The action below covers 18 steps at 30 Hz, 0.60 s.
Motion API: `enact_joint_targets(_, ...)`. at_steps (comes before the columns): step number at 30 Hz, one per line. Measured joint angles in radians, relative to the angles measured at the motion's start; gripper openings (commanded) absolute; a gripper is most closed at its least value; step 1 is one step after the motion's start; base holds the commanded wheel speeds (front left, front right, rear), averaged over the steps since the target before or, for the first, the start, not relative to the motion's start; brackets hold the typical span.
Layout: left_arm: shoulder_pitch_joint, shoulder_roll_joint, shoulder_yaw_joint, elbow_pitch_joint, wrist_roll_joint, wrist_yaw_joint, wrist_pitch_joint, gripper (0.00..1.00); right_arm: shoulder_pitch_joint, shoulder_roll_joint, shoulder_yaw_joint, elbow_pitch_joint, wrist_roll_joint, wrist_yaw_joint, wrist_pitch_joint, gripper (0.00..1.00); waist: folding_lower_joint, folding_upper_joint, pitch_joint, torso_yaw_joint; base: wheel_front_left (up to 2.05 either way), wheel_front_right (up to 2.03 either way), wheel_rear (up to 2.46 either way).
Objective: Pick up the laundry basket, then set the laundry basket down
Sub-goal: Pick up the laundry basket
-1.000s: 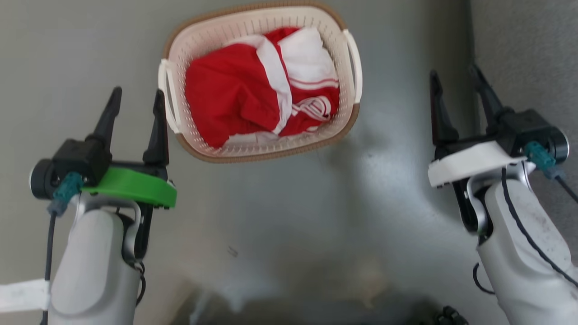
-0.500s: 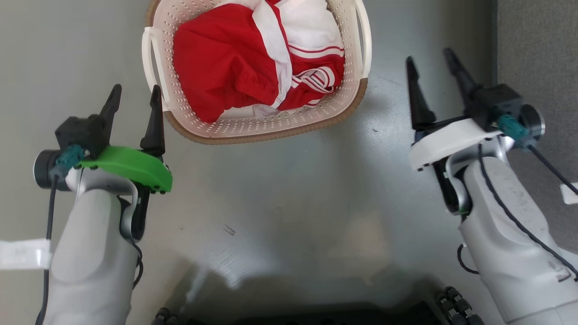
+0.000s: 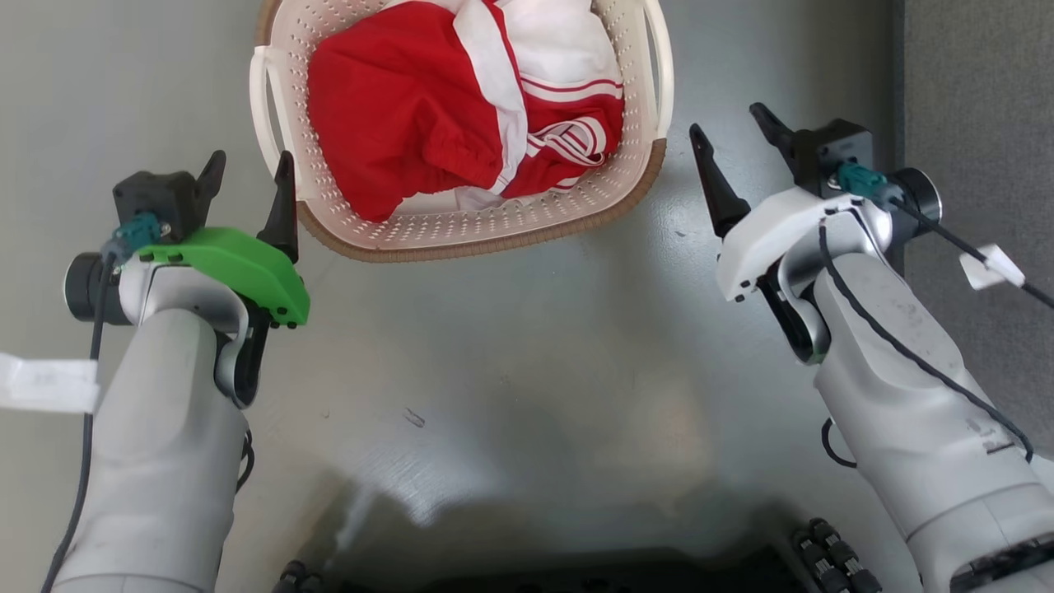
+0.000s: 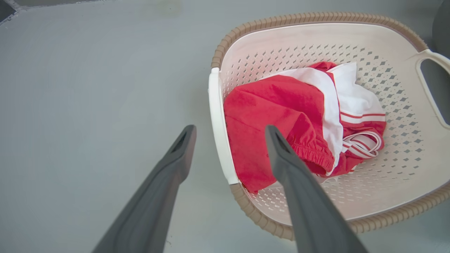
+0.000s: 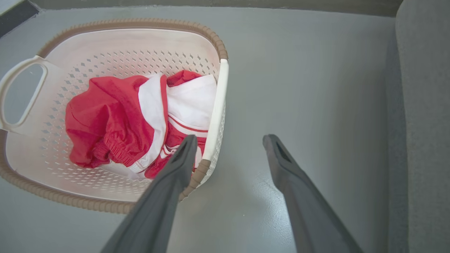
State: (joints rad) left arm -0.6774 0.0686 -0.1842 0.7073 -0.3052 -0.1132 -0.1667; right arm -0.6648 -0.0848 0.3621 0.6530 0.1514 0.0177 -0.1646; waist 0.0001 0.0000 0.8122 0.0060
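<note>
Flanking the laundry basket (image 3: 469, 229): 2 claws, both spread wide and empty, with the basket resting on the grey floor (image 3: 510, 354).

Location: the basket sits between the left claw (image 3: 251, 158) and the right claw (image 3: 725, 118) and holds red-and-white clothes (image 3: 412, 107). The left claw's 2 fingers straddle the line of the left handle (image 4: 219, 123), 1 over the floor and 1 over the clothes. The right claw has 1 finger over the basket corner by the right handle (image 5: 214, 116) and 1 over bare floor. Progress, as judged: 0 of 2 steps done. Neither handle is gripped, and both lift and set-down remain. Unclear: the basket's far rim is cut off at the top of the head view. Whether the fingertips are level with the handles or above them cannot be told. Anything beneath the clothes is hidden.
</note>
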Motion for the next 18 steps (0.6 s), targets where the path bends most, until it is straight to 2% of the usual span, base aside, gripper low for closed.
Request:
enact_joint_targets(8, -0.074, -0.004, 0.000, 0.088, -0.009, -0.001, 0.021, 1.00, -0.081, 0.014, 0.013, 0.134, 0.016, 0.020, 0.078, 1.00, -0.0001, 0.0000, 0.009, -0.001, 0.00, 0.00, 0.00)
enact_joint_targets(13, -0.136, -0.015, -0.010, 0.123, -0.011, -0.001, 0.043, 1.00, -0.146, 0.018, 0.021, 0.184, 0.034, 0.034, 0.123, 1.00, -0.0001, 0.0000, 0.028, 0.002, 0.00, 0.00, 0.00)
enact_joint_targets(18, -0.181, -0.018, -0.012, 0.162, -0.034, -0.009, 0.071, 1.00, -0.219, 0.018, 0.032, 0.211, 0.043, 0.035, 0.149, 1.00, -0.0001, 0.0000, 0.055, 0.008, 0.00, 0.00, 0.00)
